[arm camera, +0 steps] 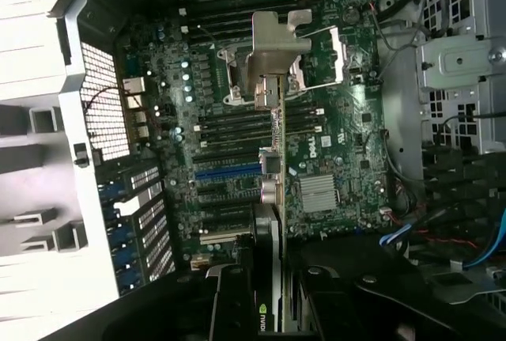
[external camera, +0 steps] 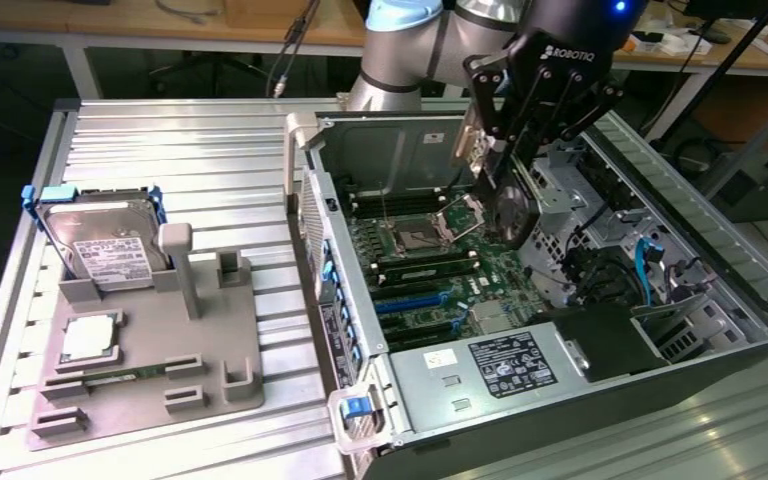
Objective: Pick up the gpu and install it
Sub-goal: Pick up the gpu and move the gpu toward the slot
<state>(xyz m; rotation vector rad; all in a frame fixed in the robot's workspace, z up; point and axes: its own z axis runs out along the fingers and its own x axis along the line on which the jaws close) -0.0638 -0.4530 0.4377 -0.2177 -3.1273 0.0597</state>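
My gripper (external camera: 507,160) hangs over the open computer case (external camera: 357,300), shut on the gpu (external camera: 518,212). The gpu is a thin black card held on edge above the motherboard (external camera: 424,265), a little off the board. In the wrist view the gpu (arm camera: 274,198) appears edge-on between my fingers (arm camera: 229,301), with its silver bracket (arm camera: 273,48) at the far end. It lies over the processor socket and memory slots. The blue expansion slot (arm camera: 225,172) sits just to one side of the card's edge.
On the exterior view's left, a grey holder (external camera: 211,350) carries a silver hard drive with blue handles (external camera: 104,240), a square chip (external camera: 91,340) and a slim green memory stick (external camera: 124,375). The power supply (external camera: 491,370), drive cages and cables (external camera: 651,270) crowd the case.
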